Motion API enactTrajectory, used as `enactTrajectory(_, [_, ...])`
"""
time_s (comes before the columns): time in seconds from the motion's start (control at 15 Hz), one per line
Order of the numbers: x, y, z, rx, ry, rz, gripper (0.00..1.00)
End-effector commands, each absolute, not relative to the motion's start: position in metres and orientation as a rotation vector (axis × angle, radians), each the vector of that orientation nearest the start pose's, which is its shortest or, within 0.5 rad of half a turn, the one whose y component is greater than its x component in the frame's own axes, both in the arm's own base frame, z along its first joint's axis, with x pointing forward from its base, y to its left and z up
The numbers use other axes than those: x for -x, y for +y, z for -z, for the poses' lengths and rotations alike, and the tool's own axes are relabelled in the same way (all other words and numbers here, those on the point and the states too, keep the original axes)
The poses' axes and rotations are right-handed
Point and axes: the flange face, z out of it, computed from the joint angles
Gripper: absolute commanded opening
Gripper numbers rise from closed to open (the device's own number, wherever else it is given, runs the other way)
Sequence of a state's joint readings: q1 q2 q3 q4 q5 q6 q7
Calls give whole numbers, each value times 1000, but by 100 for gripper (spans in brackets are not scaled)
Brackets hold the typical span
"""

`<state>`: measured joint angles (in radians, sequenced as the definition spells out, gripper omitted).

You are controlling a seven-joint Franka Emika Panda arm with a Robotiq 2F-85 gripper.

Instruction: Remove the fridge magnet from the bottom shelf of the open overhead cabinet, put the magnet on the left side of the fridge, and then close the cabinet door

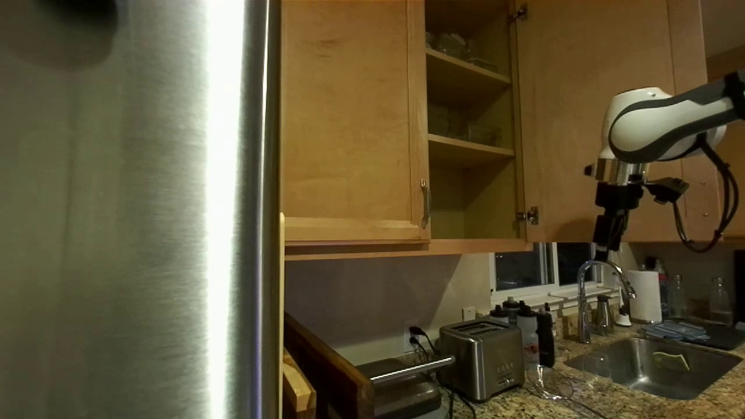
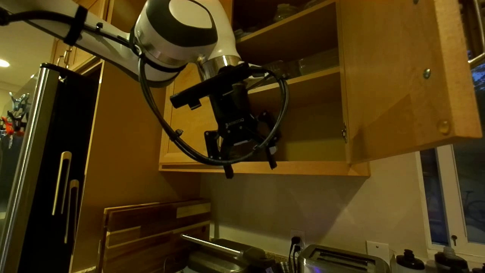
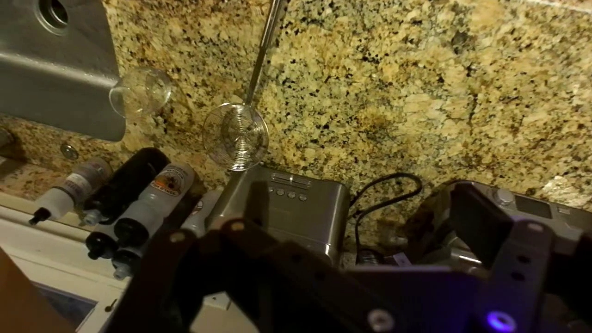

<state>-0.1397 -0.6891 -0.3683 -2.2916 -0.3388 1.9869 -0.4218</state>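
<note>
The overhead cabinet [image 1: 477,198] stands open, its cabinet door [image 1: 593,116] swung wide. In an exterior view the bottom shelf [image 2: 322,168] shows its front edge and a bare right part, while my gripper [image 2: 250,168] blocks some of the rest. I do not see the fridge magnet on that shelf in any view; it is hidden or out of view. My gripper hangs fingers-down in front of the cabinet opening, jaws wide apart. In the wrist view, only the counter and appliances appear between its fingers [image 3: 260,201]. The fridge [image 1: 139,233] fills the left of an exterior view.
Several clips [image 2: 15,121] hang on the fridge front. A matching closed cabinet door [image 1: 349,116] adjoins the opening. Below are a toaster [image 1: 483,361], cutting boards [image 2: 151,235], several bottles [image 3: 157,203], a strainer [image 3: 236,136] and the sink [image 1: 646,372]. Cables loop around my wrist.
</note>
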Motion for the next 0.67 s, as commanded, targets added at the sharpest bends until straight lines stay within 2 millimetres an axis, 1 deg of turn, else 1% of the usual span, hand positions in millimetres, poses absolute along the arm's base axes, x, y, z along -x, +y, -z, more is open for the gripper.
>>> enactTrajectory(0.0, [-281, -247, -607, 3356, 56, 551, 100])
enactTrajectory(0.07, [-296, -249, -611, 3344, 9, 492, 100])
enactTrajectory(0.13, [-293, -251, -611, 3343, 24, 493, 100])
enactTrajectory(0.6, [-298, -249, -608, 3346, 13, 476, 100])
